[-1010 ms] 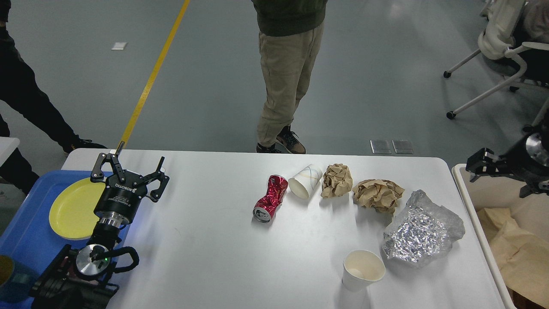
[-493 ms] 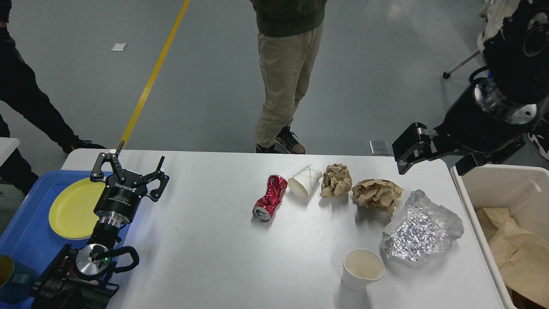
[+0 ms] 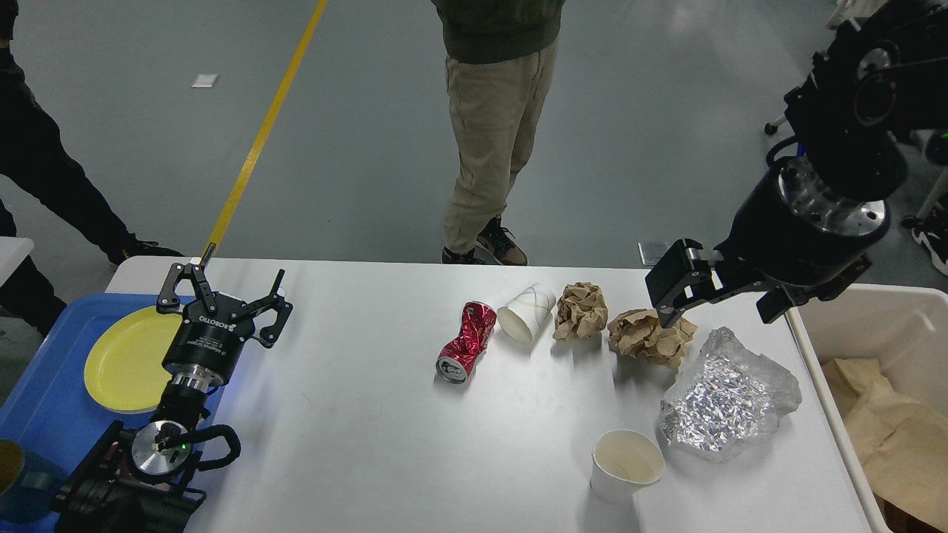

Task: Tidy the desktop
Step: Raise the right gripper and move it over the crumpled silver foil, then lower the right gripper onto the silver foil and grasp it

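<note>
Blue plastic tray (image 3: 44, 400): far left at nine o'clock, butted against the worktop's left edge, carrying a round yellow plate (image 3: 126, 359).
Left pincer (image 3: 226, 292): black, two fingers spread wide with nothing between them, hanging over the worktop's ten o'clock corner, just right of the yellow plate.
White worktop (image 3: 355, 414): wide, matte, with rounded corners, filling the lower middle of the view between tray and bin; the litter sits on its right half.
Crushed red metal can (image 3: 466, 342): lying on its side near the centre, open end toward six o'clock.
Tipped white paper cup (image 3: 526, 312): on its side just at the can's two o'clock, mouth facing the viewer.
Small crumpled brown paper ball (image 3: 581, 311): just right of the tipped cup.
Upright white paper cup (image 3: 626, 465): standing alone at five o'clock, near the front edge.
Larger crumpled brown paper wad (image 3: 652, 337): at three o'clock of the small ball.
Right pincer (image 3: 670, 289): black, reaching in from two o'clock, its tip at the top of the larger wad; whether the fingers are parted or closed, cannot tell.
Crumpled silver foil sheet (image 3: 729, 396): at four o'clock, close beside the wad.
Beige plastic bin (image 3: 815, 348): off the right edge, brown paper inside.
</note>
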{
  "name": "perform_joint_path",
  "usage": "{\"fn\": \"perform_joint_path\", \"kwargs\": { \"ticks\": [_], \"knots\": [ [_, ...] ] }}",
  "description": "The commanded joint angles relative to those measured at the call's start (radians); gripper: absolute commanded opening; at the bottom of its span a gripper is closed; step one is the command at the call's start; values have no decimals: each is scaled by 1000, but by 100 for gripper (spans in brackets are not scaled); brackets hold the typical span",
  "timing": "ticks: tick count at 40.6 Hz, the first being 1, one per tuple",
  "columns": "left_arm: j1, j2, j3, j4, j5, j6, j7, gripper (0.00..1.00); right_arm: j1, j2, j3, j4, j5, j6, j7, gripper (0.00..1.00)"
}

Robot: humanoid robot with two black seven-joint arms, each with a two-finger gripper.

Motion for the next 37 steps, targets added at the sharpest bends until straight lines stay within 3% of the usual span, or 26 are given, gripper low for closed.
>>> {"fn": "perform_joint_path", "kwargs": {
  "ticks": [1,6,9,16,27,37],
  "knots": [
    [0,0,0,0,0,0,2,96,-64,-4,0,-13,0,-14,-6,100],
    [0,0,0,0,0,0,2,96,-147,-44,-14,-41,0,-71,-7,100],
    [1,0,0,0,0,0,0,96,-283,-121,-40,-89,-2,-180,-9,100],
    [0,0,0,0,0,-2,0,96,-595,-213,-45,-248,5,-306,-10,100],
    [0,0,0,0,0,-2,0,96,-1019,-228,24,-514,175,-399,-10,100],
    [0,0,0,0,0,-2,0,96,-1228,-207,86,-660,178,-501,-10,100]
  ]
}}
